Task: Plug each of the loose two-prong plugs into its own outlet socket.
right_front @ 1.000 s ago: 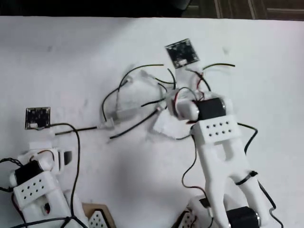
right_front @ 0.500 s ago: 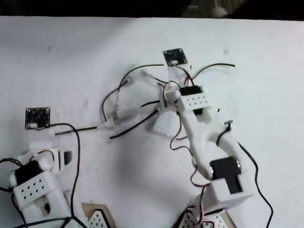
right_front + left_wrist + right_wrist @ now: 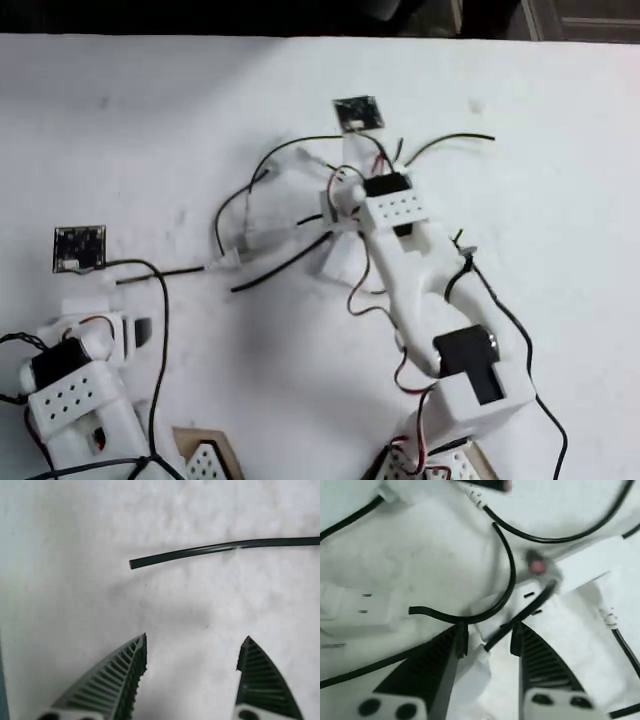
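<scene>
Right gripper (image 3: 490, 630) is down in the tangle of black cables (image 3: 290, 255) mid-table. Jaws are narrowly apart, straddling a black lead (image 3: 520, 617) and a white plug end (image 3: 481, 656). They aren't clamped, and nothing looks held. A white outlet socket (image 3: 360, 607) lies just beside it, slots facing up. Left gripper (image 3: 194, 641) sits low over the table (image 3: 75, 530) on its own side, jaws wide, with a loose cable end (image 3: 200, 550) near. The step in hand looks like grasping a plug. The next move needs the jaws to close on the plug body, not the lead, then the prongs lined up with the socket slots.
</scene>
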Robot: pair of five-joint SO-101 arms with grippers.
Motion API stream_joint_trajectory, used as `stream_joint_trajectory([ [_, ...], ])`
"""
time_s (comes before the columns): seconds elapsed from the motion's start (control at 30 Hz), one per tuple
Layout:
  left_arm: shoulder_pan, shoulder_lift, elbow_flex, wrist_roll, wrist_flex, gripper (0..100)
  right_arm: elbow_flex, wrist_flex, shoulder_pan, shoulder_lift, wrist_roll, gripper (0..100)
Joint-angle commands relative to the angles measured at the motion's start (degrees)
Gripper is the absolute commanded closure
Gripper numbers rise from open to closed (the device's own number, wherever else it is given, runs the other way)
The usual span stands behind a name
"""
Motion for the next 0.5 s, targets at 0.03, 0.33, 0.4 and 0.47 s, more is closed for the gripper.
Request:
stream_joint_trajectory([
  [0.03, -0.13, -1.19, -0.26, 0.09, -1.05, 71, -2.2, -4.62, -1.01, 0.84, -0.18, 85.8],
  [0.33, -0.13, -1.19, -0.26, 0.09, -1.05, 71, -7.56, 0.75, 6.2, 6.55, -0.26, 85.8],
  [0.4, -0.13, -1.19, -0.26, 0.09, -1.05, 71, -9.14, 4.09, 6.9, 6.55, -0.44, 85.8],
  [0.47, -0.13, -1.19, -0.26, 0.09, -1.05, 71, -10.37, 7.25, 6.99, 6.55, -0.53, 85.4],
])
